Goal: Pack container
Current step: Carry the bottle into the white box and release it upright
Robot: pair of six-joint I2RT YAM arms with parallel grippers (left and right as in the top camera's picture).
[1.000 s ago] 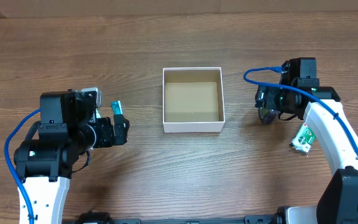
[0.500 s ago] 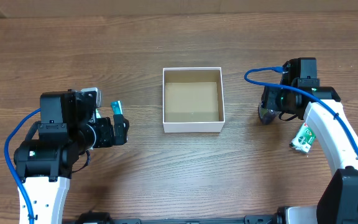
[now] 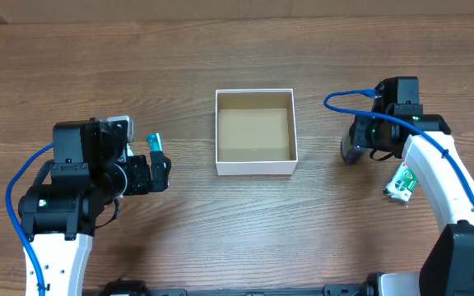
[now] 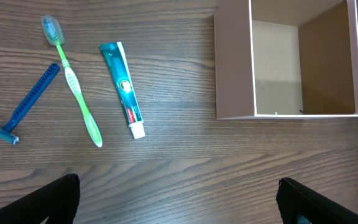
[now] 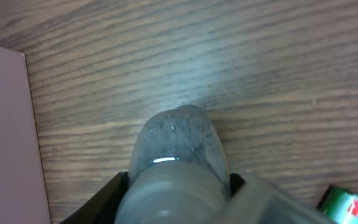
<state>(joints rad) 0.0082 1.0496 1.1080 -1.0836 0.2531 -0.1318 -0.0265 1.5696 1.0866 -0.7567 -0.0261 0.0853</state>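
The container (image 3: 254, 168), a white-walled square box with a brown floor, sits empty at the table's middle; the left wrist view shows its near wall (image 4: 234, 74). My right gripper (image 3: 354, 150) is to its right, shut on a small clear bottle (image 5: 178, 140) that stands on the table, a finger on each side of it (image 5: 179, 186). My left gripper (image 3: 161, 168) is left of the container, open, with only bare wood between its fingers (image 4: 179, 205). A teal toothpaste tube (image 4: 123, 87), a green toothbrush (image 4: 73, 87) and a blue razor (image 4: 18, 107) lie left of the container.
A green and white packet (image 3: 401, 182) lies by the right arm, and its corner shows in the right wrist view (image 5: 347, 202). The container's side wall (image 5: 5, 137) stands just left of the bottle. In the overhead view the left arm covers most of the toiletries.
My right gripper has shut on the clear bottle. The left arm and the container have not moved.
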